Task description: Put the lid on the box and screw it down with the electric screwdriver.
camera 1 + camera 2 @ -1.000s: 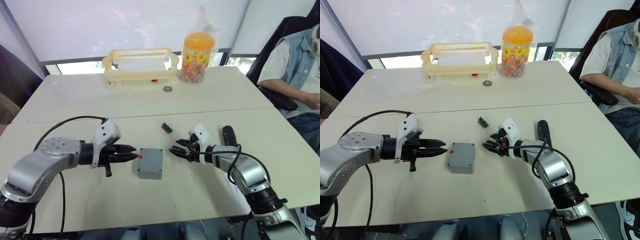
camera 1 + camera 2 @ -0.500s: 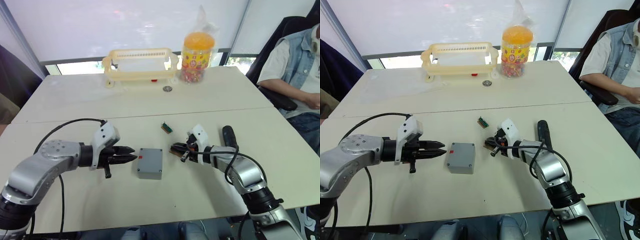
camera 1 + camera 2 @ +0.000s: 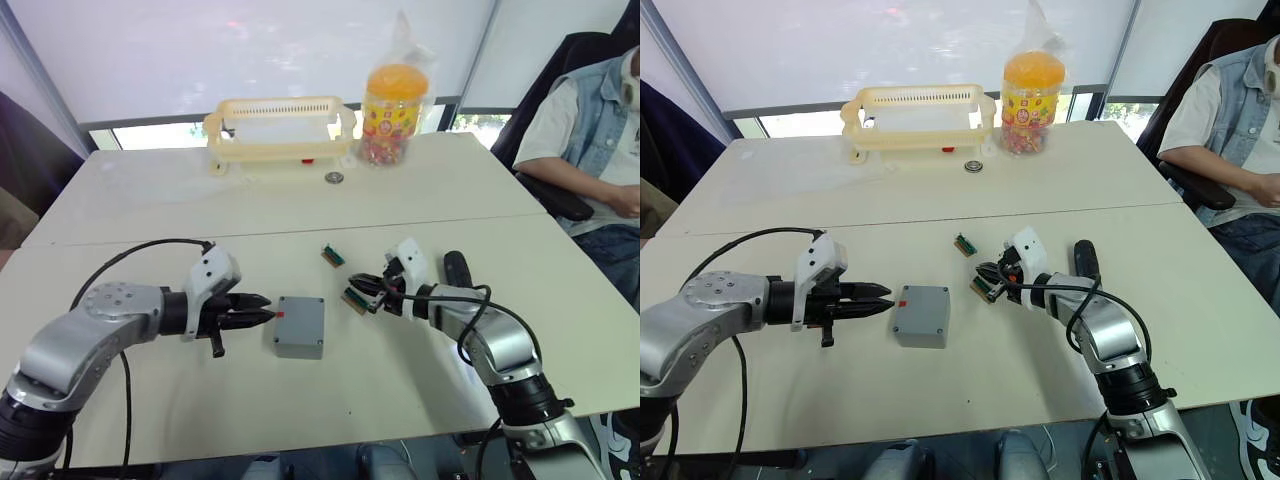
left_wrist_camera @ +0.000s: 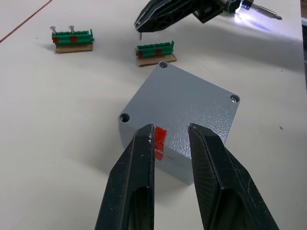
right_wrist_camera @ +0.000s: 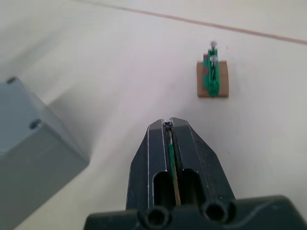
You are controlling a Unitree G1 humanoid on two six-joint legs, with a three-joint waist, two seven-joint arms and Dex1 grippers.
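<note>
The grey box [image 3: 298, 346] stands mid-table with a red mark on its side. The flat lid [image 4: 184, 108] lies on top of it, with open screw holes at the corners. My left gripper [image 3: 262, 314] is open. Its fingers [image 4: 207, 158] point at the box's red-marked side, just short of it. My right gripper [image 3: 356, 292] hovers right of the box, shut with a small screw pinched at its tip [image 5: 167, 122]. A green-brown block [image 4: 154, 49] lies under it. The black electric screwdriver [image 3: 455, 271] lies behind my right forearm with its tip light on.
A second green-brown block [image 3: 333, 255] holding two screws lies farther back. At the table's far edge stand a cream basket [image 3: 282, 125], a jar of sweets [image 3: 394, 112] and a small round metal piece [image 3: 334, 177]. A person [image 3: 600, 130] sits at the right.
My right gripper's fingers have closed and it has lifted a little away from the table, uncovering the green-brown block below its tip. The left arm and the box have stayed put.
</note>
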